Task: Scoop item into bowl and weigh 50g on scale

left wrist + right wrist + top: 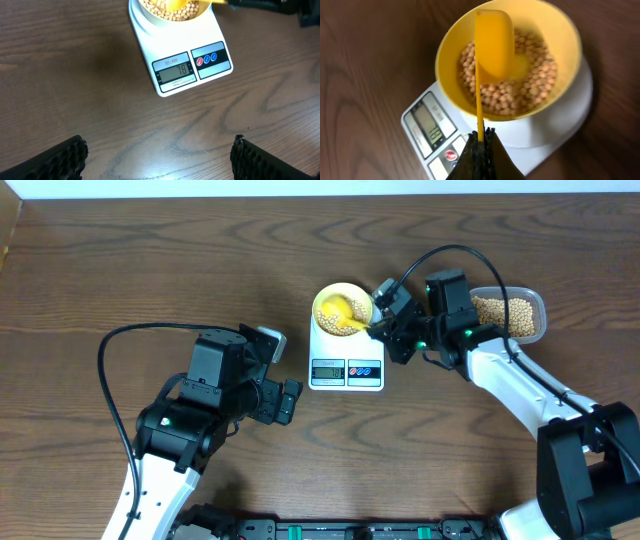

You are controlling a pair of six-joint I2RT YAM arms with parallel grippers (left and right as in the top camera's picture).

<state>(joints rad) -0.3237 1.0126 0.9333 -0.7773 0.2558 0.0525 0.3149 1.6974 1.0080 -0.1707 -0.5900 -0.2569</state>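
Tan beans (535, 85) lie in the yellow bowl (450, 50), which sits on the scale (346, 370) at mid-desk (150, 260). At the bowl's 3 o'clock, the right fingers (490, 160) pinch a yellow scoop (494, 42) by its handle, with its cup over the beans. The left fingers (60, 160) gape wide at the scale's 8 o'clock, holding nothing.

A dark brown table (150, 260) with bold, wavy wood grain fills nearly every view. Beyond its far edge, the overhead view shows a thin pale strip (300, 186), too narrow to tell wall from floor. Soft, even light leaves a faint sheen on the wood.
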